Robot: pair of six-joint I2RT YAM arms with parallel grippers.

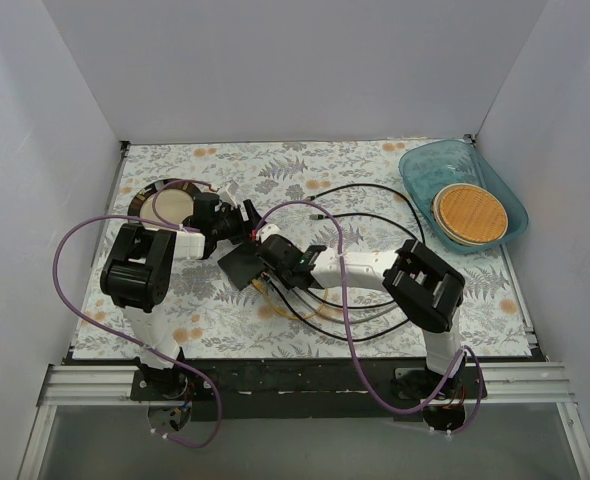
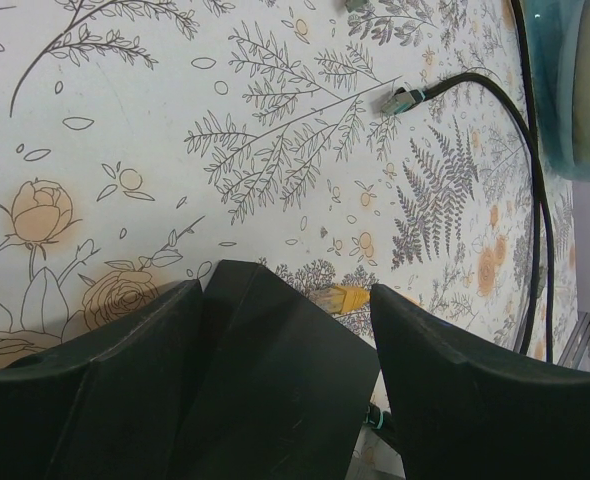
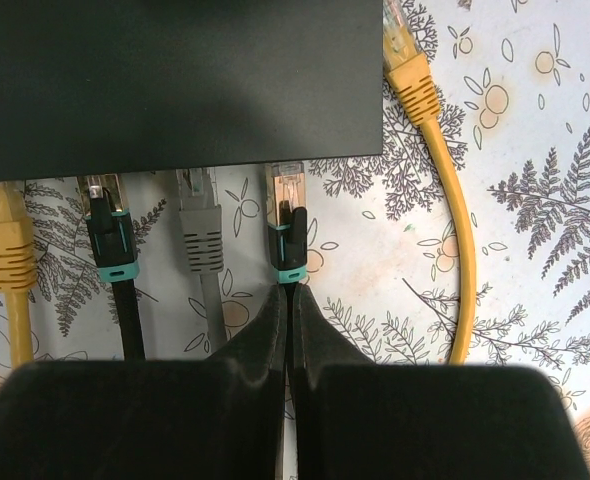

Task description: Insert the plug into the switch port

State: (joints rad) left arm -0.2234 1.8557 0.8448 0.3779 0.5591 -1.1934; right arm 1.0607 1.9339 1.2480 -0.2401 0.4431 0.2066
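Observation:
The switch (image 3: 175,80) is a flat matte-black box across the top of the right wrist view. My right gripper (image 3: 291,292) is shut on the black cable just behind a black plug (image 3: 287,225) with a teal band. The plug's metal tip meets the switch's near edge. How deep it sits does not show. From above, the right gripper (image 1: 271,256) is at the switch (image 1: 241,266). My left gripper (image 2: 283,290) has the switch (image 2: 275,390) between its fingers (image 2: 475,400), touching both.
A yellow plug (image 3: 0,235), a black plug (image 3: 110,235) and a grey plug (image 3: 200,230) line the same edge. A loose yellow cable (image 3: 445,180) lies right. A spare black plug (image 2: 403,98) lies farther out. A blue tray (image 1: 505,190) holds a round disc (image 1: 468,213); a dark-rimmed plate (image 1: 145,195) sits at left.

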